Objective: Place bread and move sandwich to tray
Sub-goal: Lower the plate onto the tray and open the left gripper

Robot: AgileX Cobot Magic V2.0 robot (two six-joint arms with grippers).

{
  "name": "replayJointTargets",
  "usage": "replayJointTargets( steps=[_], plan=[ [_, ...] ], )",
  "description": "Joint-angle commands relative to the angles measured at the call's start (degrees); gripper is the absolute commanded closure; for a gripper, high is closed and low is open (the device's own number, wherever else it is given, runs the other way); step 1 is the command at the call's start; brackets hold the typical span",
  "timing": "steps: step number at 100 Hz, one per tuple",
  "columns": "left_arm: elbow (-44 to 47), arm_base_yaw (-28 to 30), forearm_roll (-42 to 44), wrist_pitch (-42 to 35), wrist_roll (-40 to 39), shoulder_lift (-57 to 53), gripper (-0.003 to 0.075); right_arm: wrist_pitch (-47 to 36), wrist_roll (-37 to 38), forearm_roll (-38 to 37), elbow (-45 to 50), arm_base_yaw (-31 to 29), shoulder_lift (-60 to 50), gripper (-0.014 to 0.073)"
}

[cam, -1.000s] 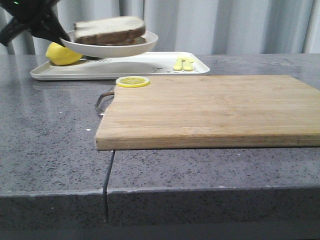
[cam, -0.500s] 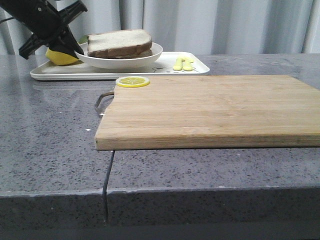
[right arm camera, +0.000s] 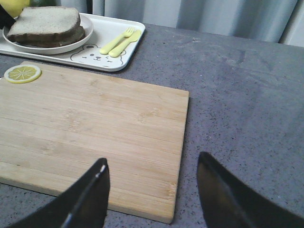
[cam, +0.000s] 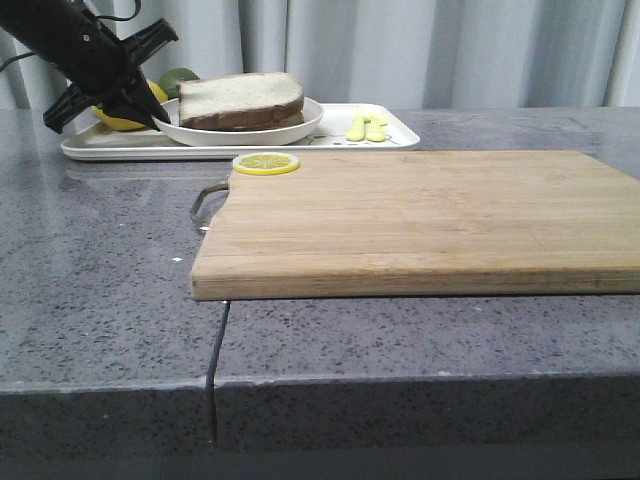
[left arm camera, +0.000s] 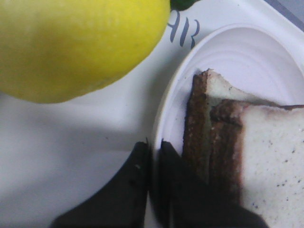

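Sandwich point(cam: 241, 100) on plate point(cam: 240, 131) in tray point(cam: 330, 140), left fingers point(left arm camera: 153, 154) pinching plate rim, right fingers point(right arm camera: 152, 187) partly open

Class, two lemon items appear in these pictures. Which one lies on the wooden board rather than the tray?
The thin round lemon slice, lying flat at the wooden board's far left corner. The other, a whole lemon, sits on the tray beside the plate.

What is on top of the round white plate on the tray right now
A stack of brown-crusted bread slices lies on the round white plate, its rim pinched by the left gripper. Any filling between them is hidden.
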Motion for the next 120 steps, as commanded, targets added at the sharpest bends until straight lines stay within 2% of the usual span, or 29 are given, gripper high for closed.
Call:
replayJointTargets(
  steps=[1, 47, 59, 85, 120],
  plan=[
    [-2.2, -0.5, -4.1, -3.2, -0.4, -4.2, 0.0739, -3.9, -0.2, -0.8, -1.5, -0.4, 0.2, 0.0169],
    [-2.2, -0.5, -3.8, -1.2, -0.4, -4.2, 0.0732, -3.9, -0.2, -0.8, -1.5, -0.4, 0.2, 0.0169],
    [-2.2, -0.5, -3.7, -1.2, -0.4, -4.2, 0.0668, -3.8, -0.2, -0.8, -1.5, -0.4, 0.2, 0.0169],
    [-2.2, -0.5, -3.4, -0.2, -0.4, -4.2, 0.0471, -3.5, -0.2, -0.8, -1.5, -0.4, 0.2, 0.0169],
    [-2.2, -0.2, -0.8, 1.6, -0.4, -4.3, 0.0456, -2.1, -0.2, -0.8, -1.5, -0.4, 0.2, 0.0169]
  ],
)
